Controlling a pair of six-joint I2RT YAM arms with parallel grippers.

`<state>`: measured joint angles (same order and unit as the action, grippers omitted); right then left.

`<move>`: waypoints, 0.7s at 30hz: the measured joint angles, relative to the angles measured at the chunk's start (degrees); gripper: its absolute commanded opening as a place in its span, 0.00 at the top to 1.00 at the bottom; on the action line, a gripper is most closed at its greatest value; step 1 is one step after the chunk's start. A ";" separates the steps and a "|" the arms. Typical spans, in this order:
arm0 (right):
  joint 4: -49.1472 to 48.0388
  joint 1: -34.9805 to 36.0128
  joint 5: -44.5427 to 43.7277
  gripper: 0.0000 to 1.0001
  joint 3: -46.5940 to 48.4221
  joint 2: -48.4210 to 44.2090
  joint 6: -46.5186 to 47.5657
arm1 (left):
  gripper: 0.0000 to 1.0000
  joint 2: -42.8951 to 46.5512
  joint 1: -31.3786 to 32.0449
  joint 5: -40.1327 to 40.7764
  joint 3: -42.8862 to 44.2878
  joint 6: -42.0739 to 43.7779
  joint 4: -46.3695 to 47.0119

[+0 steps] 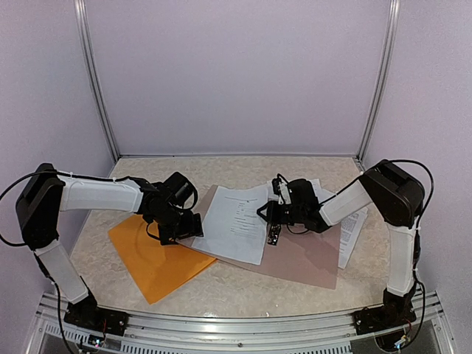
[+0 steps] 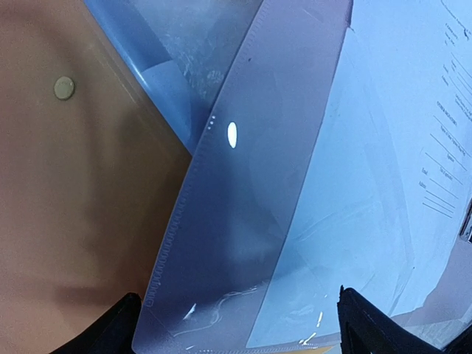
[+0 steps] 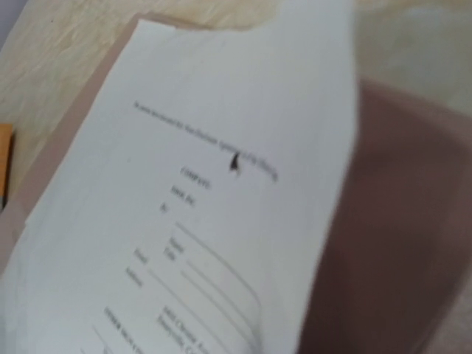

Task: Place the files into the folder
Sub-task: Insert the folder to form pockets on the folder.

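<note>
Watching, I judged that the thin, limp files (image 1: 236, 221) under the right gripper (image 1: 273, 225), clenched or not I could not tell, needed an edge pinch, while the left gripper (image 1: 188, 225) gaped wide over the folder (image 1: 151, 258).

**Print visible, no word legible**

Black printed lines and form fields are seen on the top sheet of the files (image 3: 221, 243). In the right wrist view they are too blurred for any word to be made out with certainty. In the left wrist and top views the print is too small to be read.
</note>
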<state>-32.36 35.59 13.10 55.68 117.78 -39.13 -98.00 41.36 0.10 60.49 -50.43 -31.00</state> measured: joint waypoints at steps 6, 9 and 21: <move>0.00 -0.02 1.57 1.00 0.28 0.90 -1.16 | 0.13 0.00 0.00 0.15 0.02 0.66 0.00; -0.26 -0.02 1.51 1.00 0.39 1.18 -1.86 | 0.13 0.00 0.00 0.17 0.37 0.92 -0.24; -6.54 -0.04 0.37 1.00 0.37 2.95 -8.76 | 0.13 -0.02 0.00 0.24 0.96 2.08 -0.31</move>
<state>-38.89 35.55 13.47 56.05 120.73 -47.90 -98.02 41.36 0.34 61.45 -48.36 -31.31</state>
